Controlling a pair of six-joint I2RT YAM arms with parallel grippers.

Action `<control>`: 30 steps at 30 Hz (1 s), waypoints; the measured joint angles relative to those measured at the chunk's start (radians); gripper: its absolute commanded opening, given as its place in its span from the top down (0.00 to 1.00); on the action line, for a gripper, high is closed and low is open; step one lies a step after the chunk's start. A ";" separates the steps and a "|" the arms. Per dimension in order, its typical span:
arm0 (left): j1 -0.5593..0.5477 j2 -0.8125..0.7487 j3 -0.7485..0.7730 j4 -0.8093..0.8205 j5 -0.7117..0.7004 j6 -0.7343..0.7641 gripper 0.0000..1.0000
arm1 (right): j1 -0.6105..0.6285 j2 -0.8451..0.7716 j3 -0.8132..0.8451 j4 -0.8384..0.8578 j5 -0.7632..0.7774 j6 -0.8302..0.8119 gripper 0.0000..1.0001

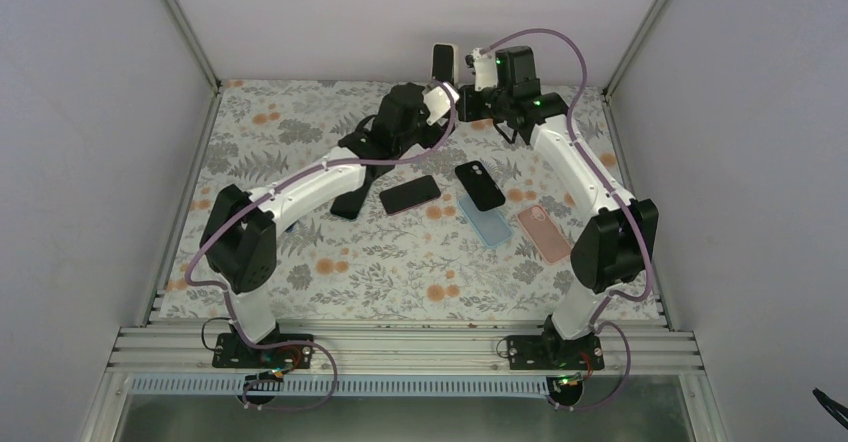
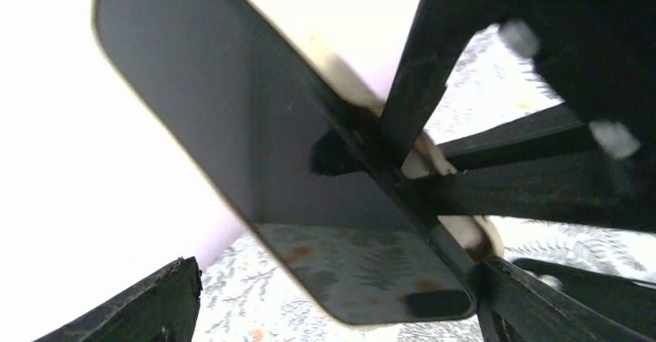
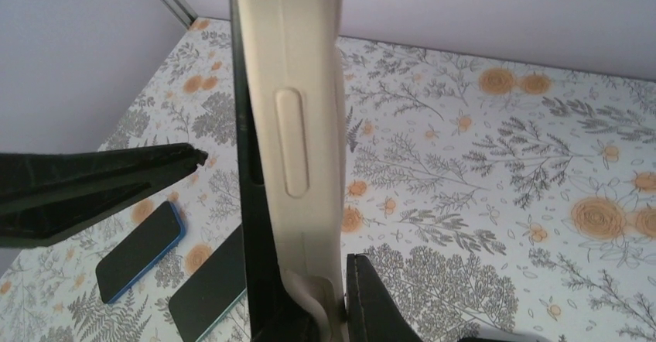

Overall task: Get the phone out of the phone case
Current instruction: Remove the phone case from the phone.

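A black phone (image 1: 441,61) in a cream case (image 3: 305,125) is held upright in the air at the back of the table. My right gripper (image 1: 472,68) is shut on it. In the right wrist view one finger (image 3: 379,303) presses the case's back, and the phone's black front (image 3: 251,203) faces left. In the left wrist view the dark screen (image 2: 255,141) fills the frame, with the cream case (image 2: 464,234) behind it. My left gripper (image 2: 333,299) is open, one finger each side of the phone's lower end. Its left finger (image 2: 147,303) is apart from the phone.
On the flowered cloth lie a black phone (image 1: 410,194), a second black phone (image 1: 480,185), a clear blue case (image 1: 484,220) and a pink case (image 1: 543,232). Another dark phone (image 1: 347,205) lies partly under the left arm. Grey walls close in the back and sides.
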 measured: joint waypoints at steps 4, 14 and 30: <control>-0.024 -0.043 -0.154 0.247 -0.142 0.090 0.06 | 0.000 0.000 0.000 0.014 -0.018 0.000 0.96; -0.066 -0.014 -0.415 0.912 -0.293 0.490 0.29 | -0.001 0.004 -0.016 0.014 -0.161 -0.042 0.97; -0.095 0.100 -0.383 1.041 -0.351 0.487 0.98 | -0.030 0.018 -0.015 0.008 -0.269 -0.133 0.97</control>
